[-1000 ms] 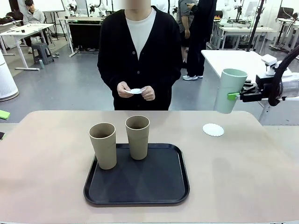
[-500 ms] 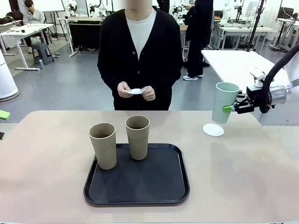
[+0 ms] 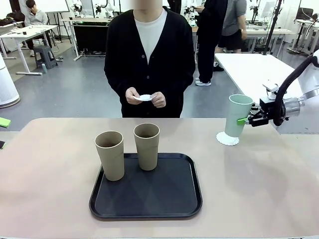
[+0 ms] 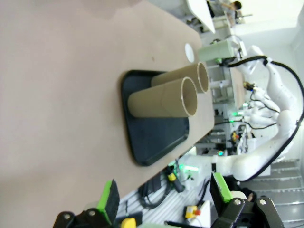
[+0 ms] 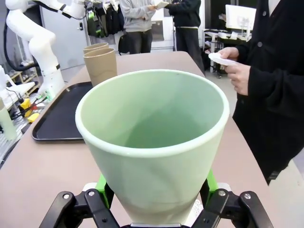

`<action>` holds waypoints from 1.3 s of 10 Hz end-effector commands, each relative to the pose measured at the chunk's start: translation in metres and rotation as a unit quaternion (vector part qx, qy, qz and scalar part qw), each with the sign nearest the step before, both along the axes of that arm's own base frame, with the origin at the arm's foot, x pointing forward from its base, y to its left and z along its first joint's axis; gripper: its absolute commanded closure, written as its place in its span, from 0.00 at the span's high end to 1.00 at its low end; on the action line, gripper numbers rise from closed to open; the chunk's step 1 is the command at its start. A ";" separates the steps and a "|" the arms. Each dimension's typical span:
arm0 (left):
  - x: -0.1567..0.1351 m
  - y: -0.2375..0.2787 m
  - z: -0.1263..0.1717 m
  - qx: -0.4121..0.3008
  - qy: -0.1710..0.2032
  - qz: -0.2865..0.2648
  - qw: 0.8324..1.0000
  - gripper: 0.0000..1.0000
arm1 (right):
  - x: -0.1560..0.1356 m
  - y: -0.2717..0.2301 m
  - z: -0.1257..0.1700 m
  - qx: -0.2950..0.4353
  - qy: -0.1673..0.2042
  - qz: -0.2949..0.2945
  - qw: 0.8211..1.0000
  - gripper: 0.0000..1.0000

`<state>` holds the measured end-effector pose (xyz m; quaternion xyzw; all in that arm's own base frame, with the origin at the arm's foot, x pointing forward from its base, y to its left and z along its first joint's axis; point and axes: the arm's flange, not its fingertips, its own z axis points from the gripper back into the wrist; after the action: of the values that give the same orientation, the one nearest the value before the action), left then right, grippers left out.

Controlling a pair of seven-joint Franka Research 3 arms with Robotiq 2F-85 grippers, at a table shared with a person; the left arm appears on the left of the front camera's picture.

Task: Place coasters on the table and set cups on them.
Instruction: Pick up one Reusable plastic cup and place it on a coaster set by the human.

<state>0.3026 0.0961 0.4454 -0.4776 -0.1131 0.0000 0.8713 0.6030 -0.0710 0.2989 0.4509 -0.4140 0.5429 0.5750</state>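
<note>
My right gripper [image 3: 245, 120] is shut on the pale mint green cup [image 3: 237, 115], gripping it by the side. The cup is upright, with its base at a white scalloped coaster [image 3: 228, 140] on the table [image 3: 50, 164]; whether they touch I cannot tell. In the right wrist view the cup [image 5: 152, 137] sits between the green pads [image 5: 101, 183]. Two beige-brown cups [image 3: 110, 155] [image 3: 147, 146] stand on the black tray [image 3: 145, 194]. The person's hands hold another coaster [image 3: 145, 97]. My left gripper [image 4: 164, 197] is open, far from the cups [image 4: 164, 98].
The person stands at the table's far edge, at the middle. A white table [image 3: 254, 67] is behind my right arm. A green pad of my left gripper is above the table's far left.
My right gripper has carried the mint green cup down and a little left, from well above the table to the coaster. The beige cups and the person's hands stayed put.
</note>
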 end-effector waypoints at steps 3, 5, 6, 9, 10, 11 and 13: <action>0.001 -0.001 0.000 -0.005 -0.008 -0.002 1.000 1.00 | 0.020 0.004 -0.011 0.014 0.012 0.020 1.000 0.85; 0.001 -0.001 0.000 -0.005 -0.008 -0.002 1.000 1.00 | 0.027 0.005 -0.014 0.020 0.011 0.026 0.999 0.85; 0.001 -0.001 0.000 -0.005 -0.008 -0.002 1.000 1.00 | 0.029 0.006 -0.016 0.021 0.015 0.026 0.999 0.85; 0.001 -0.001 0.000 -0.005 -0.008 -0.002 1.000 1.00 | 0.033 0.005 -0.023 0.019 0.026 0.025 0.999 0.85; 0.001 -0.001 0.000 -0.005 -0.008 -0.002 1.000 1.00 | 0.034 0.005 -0.026 0.016 0.029 0.026 0.999 0.85; 0.001 -0.001 0.000 -0.005 -0.008 -0.002 1.000 1.00 | 0.035 0.006 -0.028 0.015 0.033 0.026 0.999 0.85; 0.001 -0.001 0.000 -0.005 -0.008 -0.002 1.000 1.00 | 0.034 0.006 -0.031 0.014 0.039 0.029 0.999 0.85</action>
<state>0.3026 0.0961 0.4453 -0.4776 -0.1131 0.0001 0.8712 0.6301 -0.0640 0.2638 0.4799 -0.3979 0.5361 0.5692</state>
